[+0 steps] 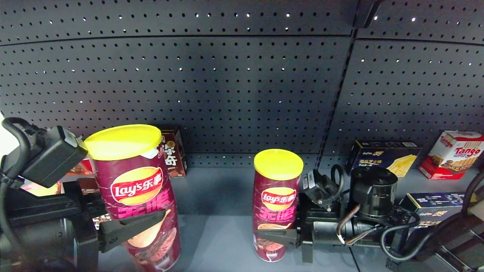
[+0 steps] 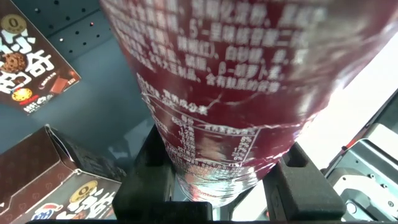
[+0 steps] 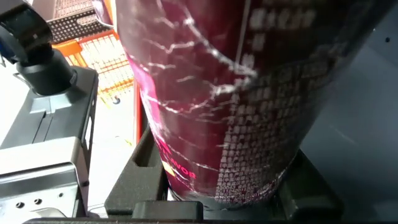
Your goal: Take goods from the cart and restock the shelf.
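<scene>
Left can (image 1: 132,196) (maroon, yellow lid) is pinched low on its body by left gripper (image 1: 149,226); right can (image 1: 276,204), same type, is clamped by right gripper (image 1: 273,236). Both are held upright at front of shelf (image 1: 227,189). Oval logos are seen in head view, fine back-label print in wrist views. Brown cookie box (image 1: 174,151) is behind it; blue box (image 1: 382,156) and red-white wafer box (image 1: 453,155) are far right.

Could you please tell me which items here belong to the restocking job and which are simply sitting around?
Job in hand:
left chip can, held in the left gripper
right chip can, held in the right gripper
shelf

Just lying about:
brown cookie box
dark blue wafer box
red and white wafer box
</scene>
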Available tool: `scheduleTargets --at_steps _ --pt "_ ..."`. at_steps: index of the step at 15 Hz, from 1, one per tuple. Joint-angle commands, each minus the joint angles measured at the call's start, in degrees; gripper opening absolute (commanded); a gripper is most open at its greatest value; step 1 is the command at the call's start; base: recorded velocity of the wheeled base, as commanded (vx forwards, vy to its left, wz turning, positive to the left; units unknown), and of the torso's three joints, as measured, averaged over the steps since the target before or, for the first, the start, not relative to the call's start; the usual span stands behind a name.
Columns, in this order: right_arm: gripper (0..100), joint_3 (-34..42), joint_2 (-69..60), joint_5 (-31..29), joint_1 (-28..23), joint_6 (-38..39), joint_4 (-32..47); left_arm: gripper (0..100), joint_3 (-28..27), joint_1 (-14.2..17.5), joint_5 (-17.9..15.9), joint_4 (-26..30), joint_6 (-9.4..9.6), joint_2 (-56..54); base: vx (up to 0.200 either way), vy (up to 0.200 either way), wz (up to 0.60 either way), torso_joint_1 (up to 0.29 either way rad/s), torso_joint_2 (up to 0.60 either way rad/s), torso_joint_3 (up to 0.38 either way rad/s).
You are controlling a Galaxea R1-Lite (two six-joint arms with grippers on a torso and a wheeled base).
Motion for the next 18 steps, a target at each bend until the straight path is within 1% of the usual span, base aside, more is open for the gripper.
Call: scheduleTargets --at_steps 1,5,6,12,15,18 --pt "0 0.4 0.5 0.0 0.2 0.0 0.0 0 0.3 0.0 0.0 0.0 -0.01 0.0 0.000 0.000 0.00 0.000 0.00 0.000" --pt "0 1.6 0.4 -0.1 0.7 -0.3 -0.2 0 0.6 0.1 0.0 0.0 -0.10 -0.1 0.000 0.000 0.00 0.000 0.00 0.000" --pt "100 1.6 0.4 -0.1 0.7 -0.3 -0.2 0 0.9 0.1 0.0 -0.1 -0.10 -0.1 0.000 0.000 0.00 0.000 0.00 0.000" --pt "100 2.3 -0.6 -0.3 0.7 -0.1 -1.3 0 1.4 0.1 0.1 -0.3 -0.10 -0.4 0.000 0.000 0.00 0.000 0.00 0.000" --pt "100 5.9 -4.0 -0.5 0.2 -0.1 -1.3 0 1.3 0.0 0.1 -0.3 -0.10 -0.4 0.000 0.000 0.00 0.000 0.00 0.000" --pt "100 9.6 -9.7 -0.5 -1.8 -0.3 -1.2 0 1.2 0.0 0.1 -0.3 0.08 -0.4 0.000 0.000 0.00 0.000 0.00 0.000"
